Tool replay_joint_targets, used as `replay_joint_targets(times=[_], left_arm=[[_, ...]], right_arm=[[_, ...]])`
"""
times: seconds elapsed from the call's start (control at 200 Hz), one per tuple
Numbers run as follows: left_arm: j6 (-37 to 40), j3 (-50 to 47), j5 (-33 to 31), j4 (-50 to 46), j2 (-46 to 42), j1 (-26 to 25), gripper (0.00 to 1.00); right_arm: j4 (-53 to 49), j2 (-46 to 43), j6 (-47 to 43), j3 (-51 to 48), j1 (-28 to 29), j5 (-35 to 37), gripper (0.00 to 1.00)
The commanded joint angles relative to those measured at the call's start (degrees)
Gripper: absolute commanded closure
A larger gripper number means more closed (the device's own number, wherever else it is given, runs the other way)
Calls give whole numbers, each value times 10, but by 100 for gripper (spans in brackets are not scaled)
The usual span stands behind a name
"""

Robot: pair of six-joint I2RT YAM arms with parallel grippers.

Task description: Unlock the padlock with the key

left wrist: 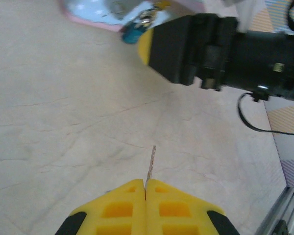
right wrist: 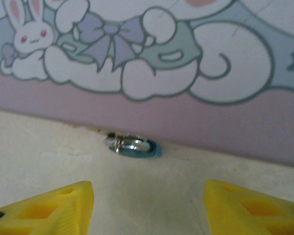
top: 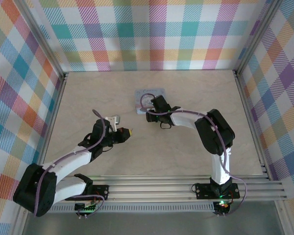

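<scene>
While the key (left wrist: pixel 150 164) is pinched between the fully closed left jaws, its thin blade pointed out over the tabletop (left wrist: pixel 63 122), the right jaws are held wide apart and empty before the padlock (right wrist: pixel 132 146), which is seen hanging by its shackle, right against the side of the cartoon-printed tin (right wrist: pixel 196 112).

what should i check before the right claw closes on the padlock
1. Right claw open: ok, fingers spread wide.
2. Padlock roughly centred ahead of it: ok.
3. Padlock clear of the tin: not ok, it hangs right at the tin's edge.
4. Left claw shut on the key: ok, blade sticks out.
5. Keyhole facing the key: cannot tell.
</scene>
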Motion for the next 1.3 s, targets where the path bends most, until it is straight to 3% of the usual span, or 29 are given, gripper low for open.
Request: replay_joint_targets(times=[0.0, 0.205, 0.83, 1.295], left_arm=[[-10, -5, 47, 72, 17, 17, 100], [-9, -2, 49, 82, 35, 21, 100], [0, -12, 64, 89, 53, 34, 100], [6, -18, 72, 87, 62, 36, 100]], right_arm=[[27, 13, -16, 23, 7, 37, 39], [17, 29, -12, 35, 19, 81, 40], [-58, 92, 47, 122, 28, 119, 48], [14, 101, 54, 99, 27, 130, 60]])
